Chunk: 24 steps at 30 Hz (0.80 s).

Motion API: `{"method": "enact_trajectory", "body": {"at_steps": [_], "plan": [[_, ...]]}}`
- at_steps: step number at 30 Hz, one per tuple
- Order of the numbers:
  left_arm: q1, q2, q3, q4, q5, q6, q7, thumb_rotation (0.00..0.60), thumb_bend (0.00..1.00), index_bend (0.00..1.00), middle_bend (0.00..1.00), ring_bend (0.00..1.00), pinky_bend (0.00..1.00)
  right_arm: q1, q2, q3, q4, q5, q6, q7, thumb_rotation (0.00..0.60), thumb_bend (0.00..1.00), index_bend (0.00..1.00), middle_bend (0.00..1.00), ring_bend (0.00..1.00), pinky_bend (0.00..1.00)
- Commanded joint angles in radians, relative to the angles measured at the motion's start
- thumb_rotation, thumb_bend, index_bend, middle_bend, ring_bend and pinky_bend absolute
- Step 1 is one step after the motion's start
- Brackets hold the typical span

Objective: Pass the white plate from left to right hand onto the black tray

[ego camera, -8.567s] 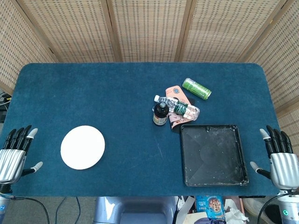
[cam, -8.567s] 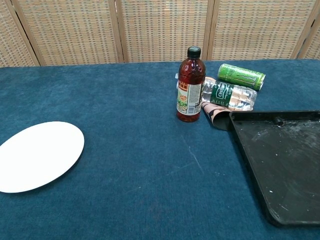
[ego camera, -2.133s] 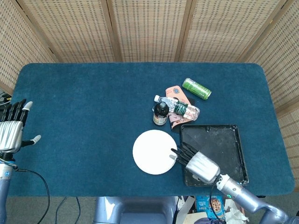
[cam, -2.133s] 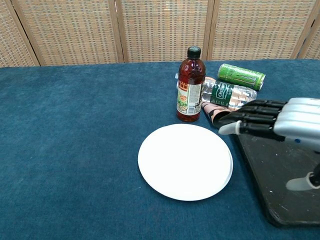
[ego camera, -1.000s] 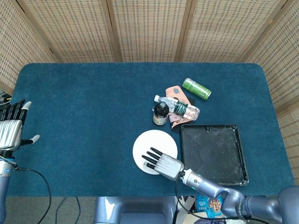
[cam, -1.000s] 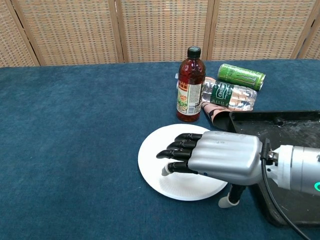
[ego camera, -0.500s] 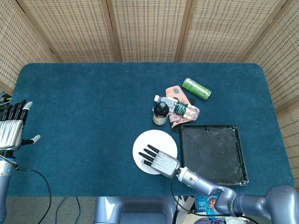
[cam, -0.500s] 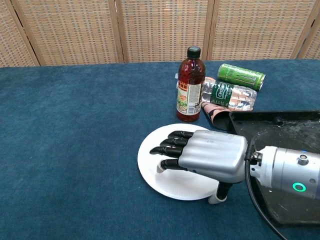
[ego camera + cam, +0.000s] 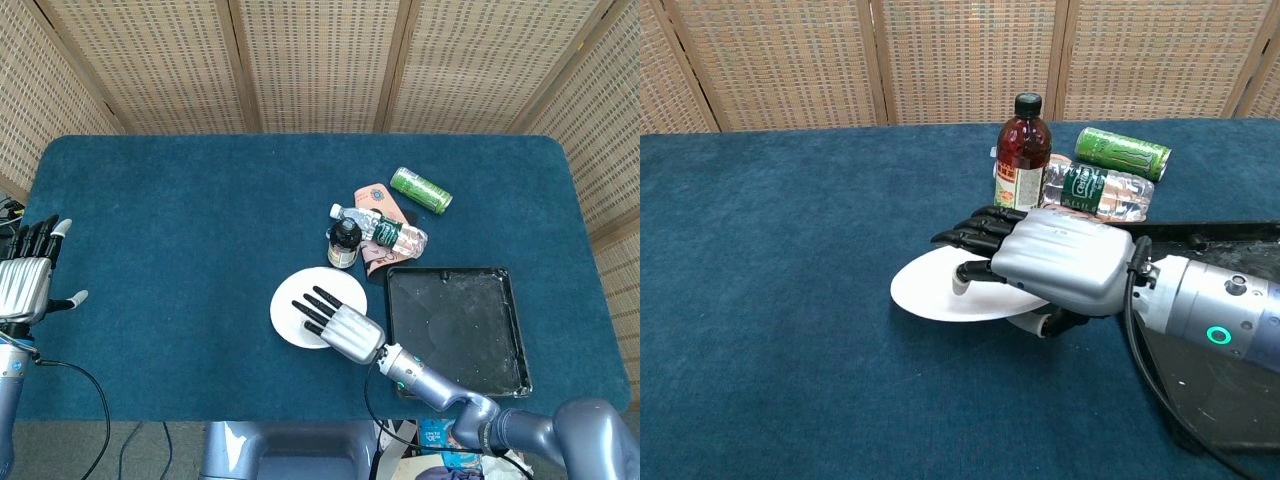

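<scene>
Plate-lifting now: round white plate (image 9: 940, 290), flat on blue counter (image 9: 180, 220) a moment ago, raised and tilted, pinched by right robot hand (image 9: 1040, 260), beside black rectangular tray (image 9: 457, 330); left robot hand (image 9: 28, 285) released, so handover done.

My right hand (image 9: 1040, 262) has a silver shell, black fingers (image 9: 975, 234), a black cable and a green-lit wrist ring; my left hand (image 9: 28, 280) matches.

White plate (image 9: 292, 305), black tray (image 9: 456, 330), deep blue cloth table (image 9: 180, 220), green can (image 9: 420, 189), dark brown bottle (image 9: 1018, 160) with black cap, tan woven screen (image 9: 320, 60), silver-and-black right hand (image 9: 335, 321).
</scene>
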Motion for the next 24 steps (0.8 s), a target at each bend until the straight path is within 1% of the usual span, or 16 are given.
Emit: {"method": "enact_trajectory", "body": {"at_steps": [1, 3, 5, 9, 15, 21, 24], "plan": [[0.001, 0.001, -0.001, -0.001, 0.001, 0.0, -0.001, 0.6, 0.0, 0.0, 0.0, 0.0, 0.0, 0.003, -0.005, -0.001, 0.011, 0.006, 0.003, 0.001, 0.6, 0.51, 0.41, 0.0, 0.0, 0.02], [0.002, 0.001, -0.002, -0.001, 0.001, -0.001, -0.002, 0.6, 0.0, 0.0, 0.0, 0.0, 0.0, 0.004, -0.009, -0.003, 0.019, 0.005, 0.013, 0.005, 0.6, 0.51, 0.51, 0.0, 0.0, 0.02], [0.003, 0.002, -0.003, -0.002, 0.003, -0.002, -0.002, 0.6, 0.0, 0.0, 0.0, 0.0, 0.0, 0.004, -0.013, -0.004, 0.029, 0.002, 0.026, 0.004, 0.6, 0.51, 0.57, 0.0, 0.0, 0.02], [0.005, 0.003, -0.003, -0.003, 0.007, -0.003, -0.004, 0.6, 0.0, 0.0, 0.0, 0.0, 0.0, 0.003, -0.017, -0.008, 0.042, -0.002, 0.051, 0.006, 0.6, 0.52, 0.64, 0.0, 0.0, 0.04], [0.008, 0.005, -0.004, -0.007, 0.013, -0.002, -0.007, 0.6, 0.0, 0.0, 0.0, 0.0, 0.0, 0.002, -0.001, -0.019, 0.055, -0.039, 0.131, 0.035, 0.6, 0.52, 0.66, 0.0, 0.0, 0.04], [0.011, 0.006, -0.001, -0.013, 0.026, 0.001, -0.007, 0.6, 0.0, 0.0, 0.0, 0.0, 0.0, -0.011, 0.063, -0.028, 0.031, -0.078, 0.234, 0.07, 0.6, 0.52, 0.66, 0.02, 0.0, 0.05], [0.012, 0.005, 0.0, -0.014, 0.031, 0.004, -0.008, 0.6, 0.0, 0.0, 0.0, 0.0, 0.0, -0.028, 0.112, -0.03, 0.004, -0.085, 0.282, 0.082, 0.6, 0.52, 0.67, 0.02, 0.0, 0.05]]}}
